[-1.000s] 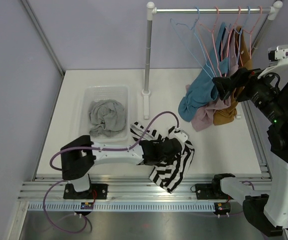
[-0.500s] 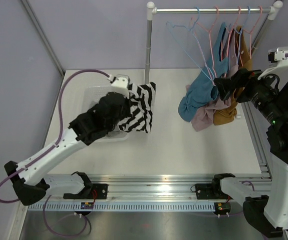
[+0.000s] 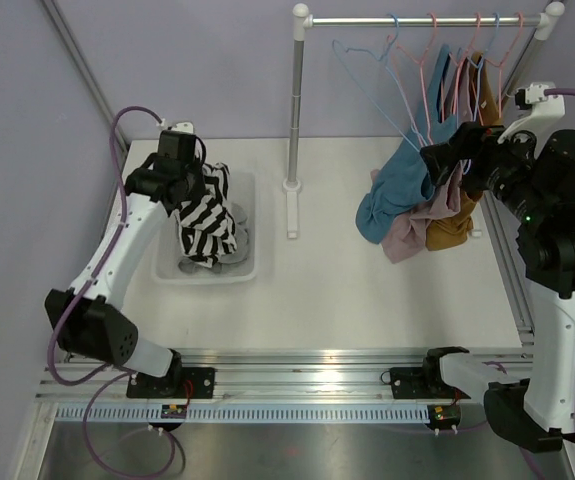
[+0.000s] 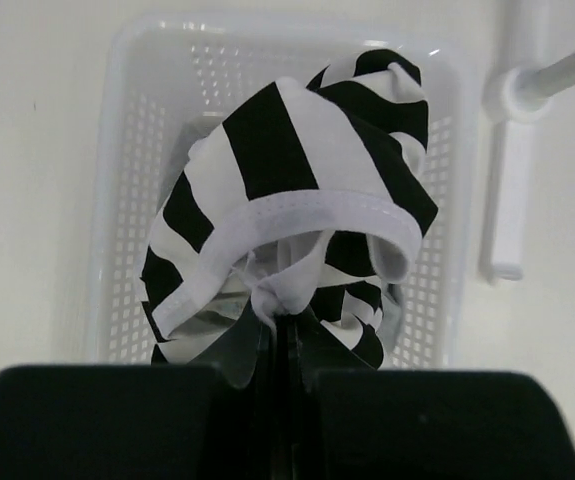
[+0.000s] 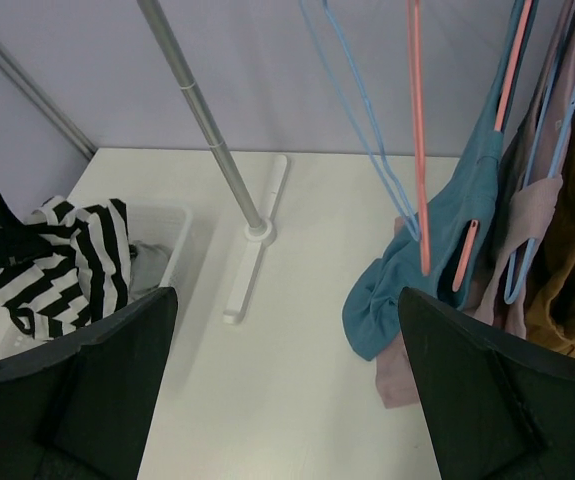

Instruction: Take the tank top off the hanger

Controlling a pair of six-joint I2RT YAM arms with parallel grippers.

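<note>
White table (image 3: 367, 300) runs back to a purple wall, and above the basket (image 3: 212, 281) the left gripper (image 3: 192, 190) is pinched tight on a gathered bunch of the striped top (image 3: 207, 215). The top hangs from the fingers down into the basket, its lower folds inside the walls and over a grey cloth (image 5: 147, 262). Well to the right of the basket, the right gripper (image 3: 435, 160) hovers with its fingers spread wide, just beside a blue garment (image 3: 397, 190) hanging on the rack (image 3: 295, 100).
</note>
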